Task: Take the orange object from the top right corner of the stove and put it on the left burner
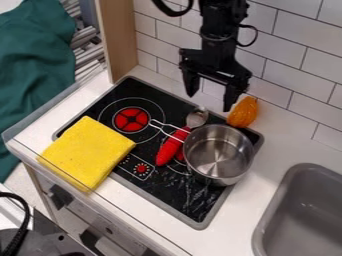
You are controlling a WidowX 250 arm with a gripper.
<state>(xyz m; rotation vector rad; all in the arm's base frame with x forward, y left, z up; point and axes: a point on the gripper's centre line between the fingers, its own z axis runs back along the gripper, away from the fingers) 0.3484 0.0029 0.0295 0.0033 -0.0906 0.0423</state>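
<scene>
With its fingers spread wide at the stove's one o'clock, the gripper (210,102) could clip the pot (218,154) at three or nudge the spoon (171,147) beside it, since both crowd the orange object (242,113) at two. Behind the white counter (270,172) stands a tiled wall (287,55); on it lie the black stove (129,91), a grey sink (300,220) at four, a yellow sponge (87,152) at nine and, at eleven, the left burner (123,120).

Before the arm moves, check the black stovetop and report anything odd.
A yellow cloth lies askew over the stovetop's front edge; a silver pot has its wire handle across a red-handled metal spoon. Pale streaks below the pot may be glare or scuffs.
</scene>
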